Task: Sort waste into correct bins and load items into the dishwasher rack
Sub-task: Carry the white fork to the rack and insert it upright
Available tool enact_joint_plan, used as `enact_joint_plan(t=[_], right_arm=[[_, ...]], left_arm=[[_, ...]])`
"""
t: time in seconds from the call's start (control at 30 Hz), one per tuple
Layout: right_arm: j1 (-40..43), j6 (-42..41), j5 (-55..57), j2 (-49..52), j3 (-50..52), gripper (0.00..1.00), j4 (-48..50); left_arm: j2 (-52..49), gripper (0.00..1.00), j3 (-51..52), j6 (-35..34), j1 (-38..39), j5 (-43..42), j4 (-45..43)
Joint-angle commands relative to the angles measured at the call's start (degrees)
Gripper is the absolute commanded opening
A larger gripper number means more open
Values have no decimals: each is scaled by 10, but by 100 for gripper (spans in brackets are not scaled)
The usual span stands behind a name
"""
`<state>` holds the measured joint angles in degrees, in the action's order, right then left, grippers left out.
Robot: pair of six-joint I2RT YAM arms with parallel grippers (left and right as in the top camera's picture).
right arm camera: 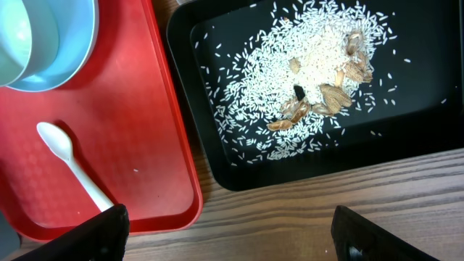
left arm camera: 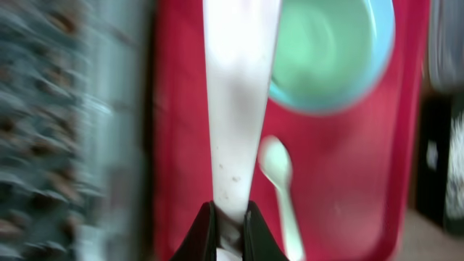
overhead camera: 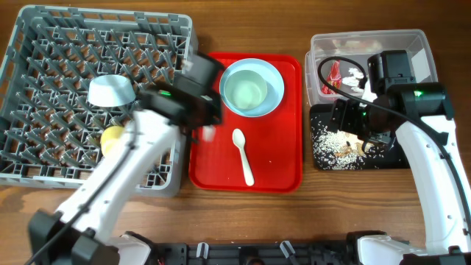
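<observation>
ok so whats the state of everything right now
rack, holds a blue bowl and the yellow cup
red tray, carries a second blue bowl, upright, and the spoon, lying flat
clear tub, wrapper and tissue inside
black tray, rice scraps scattered in it
left gripper, jaws shut on a blurred white piece
right gripper, jaws open, empty
</observation>
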<state>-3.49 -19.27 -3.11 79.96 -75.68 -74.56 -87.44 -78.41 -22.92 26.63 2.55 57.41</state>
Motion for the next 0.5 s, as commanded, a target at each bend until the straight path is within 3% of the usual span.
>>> enact_joint_plan(t=[0.0,0.2,0.3,0.47], right_arm=[[1,-2,10,-4,-1,90,0],[1,-2,10,-4,-1,90,0],[1,-2,10,-4,-1,90,1],[1,-2,10,-4,-1,90,1]], left_arm=[[5,4,-15,110,-100,20,-19],[-20,4,-14,137,-205,0,-47],[-30,4,-14,137,-213,-59,-46],[-72,4,-11,137,-204,-64,-36]])
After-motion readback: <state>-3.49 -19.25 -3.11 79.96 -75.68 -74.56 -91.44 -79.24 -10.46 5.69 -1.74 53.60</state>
